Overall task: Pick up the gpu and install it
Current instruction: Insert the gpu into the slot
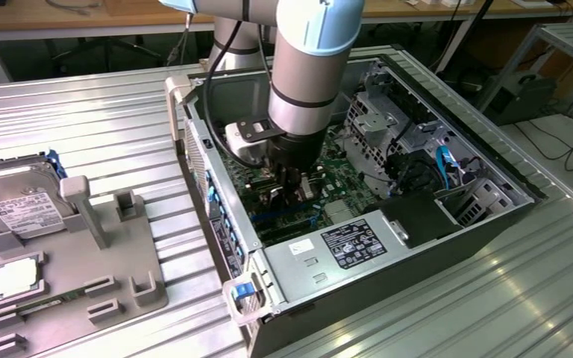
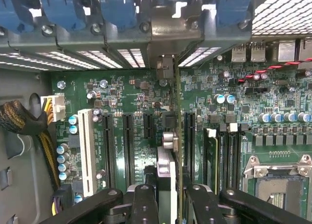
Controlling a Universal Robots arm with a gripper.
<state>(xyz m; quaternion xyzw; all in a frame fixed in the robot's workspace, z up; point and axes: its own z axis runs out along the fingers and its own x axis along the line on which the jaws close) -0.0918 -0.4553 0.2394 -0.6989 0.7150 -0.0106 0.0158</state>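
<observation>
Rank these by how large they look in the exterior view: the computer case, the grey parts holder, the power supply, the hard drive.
1. computer case, clearly largest
2. grey parts holder
3. power supply
4. hard drive

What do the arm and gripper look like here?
Arm: silver-grey cylindrical tube, light-blue joint cap, black ring bands, black cable running alongside. Pale grey box at the wrist. Gripper: black, with two chunky fingers.
</observation>
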